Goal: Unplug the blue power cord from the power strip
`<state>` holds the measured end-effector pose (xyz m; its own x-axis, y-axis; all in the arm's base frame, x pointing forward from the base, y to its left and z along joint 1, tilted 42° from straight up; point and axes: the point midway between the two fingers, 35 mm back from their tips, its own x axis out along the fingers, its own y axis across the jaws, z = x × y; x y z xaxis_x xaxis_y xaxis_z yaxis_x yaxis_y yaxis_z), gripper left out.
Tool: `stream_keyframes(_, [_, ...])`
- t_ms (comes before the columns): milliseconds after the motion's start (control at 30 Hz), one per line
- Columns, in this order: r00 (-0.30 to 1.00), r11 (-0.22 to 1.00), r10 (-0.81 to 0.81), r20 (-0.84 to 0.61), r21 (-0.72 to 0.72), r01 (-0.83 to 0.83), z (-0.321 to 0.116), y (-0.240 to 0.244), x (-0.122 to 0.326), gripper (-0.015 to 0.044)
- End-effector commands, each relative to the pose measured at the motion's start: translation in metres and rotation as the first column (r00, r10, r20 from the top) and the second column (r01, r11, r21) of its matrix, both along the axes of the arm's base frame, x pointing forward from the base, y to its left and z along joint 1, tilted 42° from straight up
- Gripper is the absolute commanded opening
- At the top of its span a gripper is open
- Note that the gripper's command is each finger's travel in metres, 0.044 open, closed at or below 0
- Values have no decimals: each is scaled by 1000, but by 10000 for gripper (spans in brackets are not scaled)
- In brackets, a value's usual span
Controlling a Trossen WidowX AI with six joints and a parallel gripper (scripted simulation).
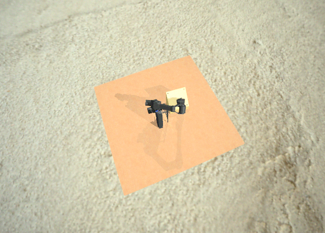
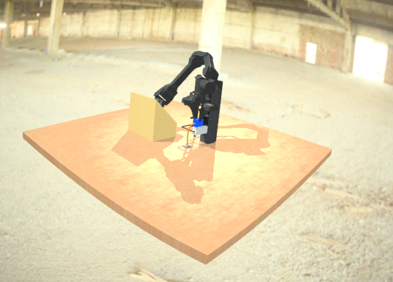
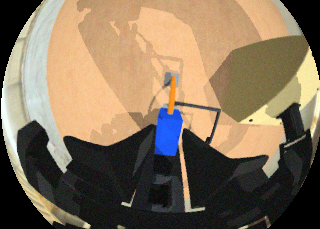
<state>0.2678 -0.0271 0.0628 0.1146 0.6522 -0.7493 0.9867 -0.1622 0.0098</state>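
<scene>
The blue plug [image 2: 198, 122] [image 3: 169, 134] sits at the lower front of the upright black power strip [image 2: 217, 110] [image 1: 159, 120] [image 3: 175, 191], above a pale grey block [image 2: 200, 130]. How deep it sits in the socket cannot be told. An orange cord [image 2: 187, 134] [image 3: 172, 95] runs from the plug down to a small grey pad on the table. My gripper [image 2: 197, 118] [image 3: 168, 129] is open, with its fingers just either side of the plug's upper part. In the wrist view a narrow gap shows beside the right finger; contact on the left cannot be told. The top view hides the fingertips.
A pale yellow sloped block [image 1: 176, 94] [image 2: 142, 117] [image 3: 250, 84] carries the arm's base. A thin black bent rod [image 3: 219, 121] stands out beside the plug towards that block. The square wooden table top [image 1: 126, 172] [image 2: 202, 244] has open edges all round.
</scene>
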Motion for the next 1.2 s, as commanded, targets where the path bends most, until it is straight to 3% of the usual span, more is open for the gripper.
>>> stream_keyframes(0, [1000,1000,0,0,0,0,0,0,0,108])
stream_keyframes(367, [1000,1000,0,0,0,0,0,0,0,0])
stream_keyframes(1167, [1000,1000,-3,-3,-3,3,-23,-29,-2,0])
